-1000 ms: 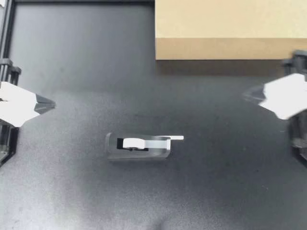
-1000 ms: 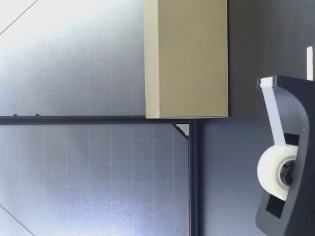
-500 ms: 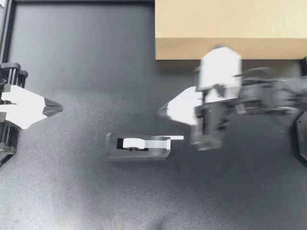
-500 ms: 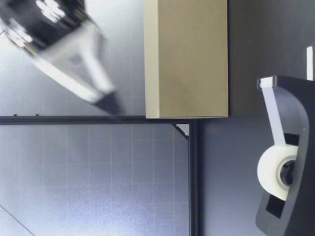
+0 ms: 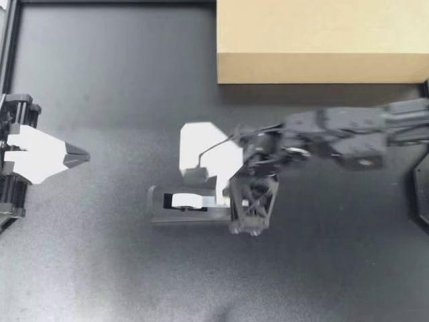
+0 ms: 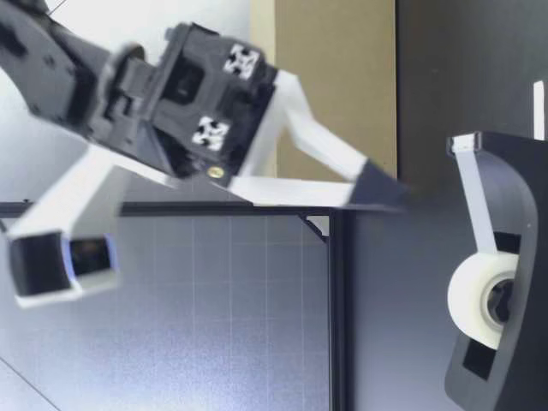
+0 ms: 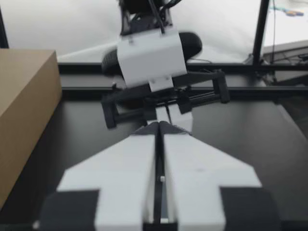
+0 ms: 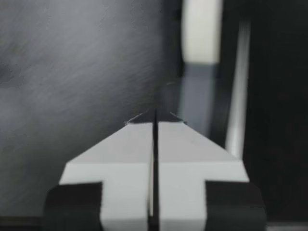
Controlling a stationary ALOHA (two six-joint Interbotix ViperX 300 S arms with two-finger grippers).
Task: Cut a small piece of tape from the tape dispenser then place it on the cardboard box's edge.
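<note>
The black tape dispenser point(image 5: 191, 216) lies mid-table with its white tape roll point(image 5: 184, 199) showing. My right arm reaches in over it, hiding its cutter end. My right gripper point(image 5: 196, 176) is shut and empty, tilted down, its tip just behind the dispenser near the roll. In the low view my right gripper point(image 6: 390, 193) hangs behind the dispenser point(image 6: 514, 214), above the table. In the right wrist view the shut tips point(image 8: 154, 115) hover over bare table, the roll point(image 8: 202, 31) ahead and to one side. My left gripper point(image 5: 86, 156) is shut and empty at the table's left side. The cardboard box point(image 5: 322, 33) stands at the back right.
A black frame rail point(image 5: 114, 3) borders the table's back and left side. In the left wrist view the cardboard box point(image 7: 19, 106) stands to one side and my right gripper point(image 7: 168, 113) faces my shut left gripper point(image 7: 158, 126) across dark table.
My right arm has swept in from the right edge to above the dispenser, its gripper tipping downward. My left gripper has edged slightly inward. The dispenser has not moved.
</note>
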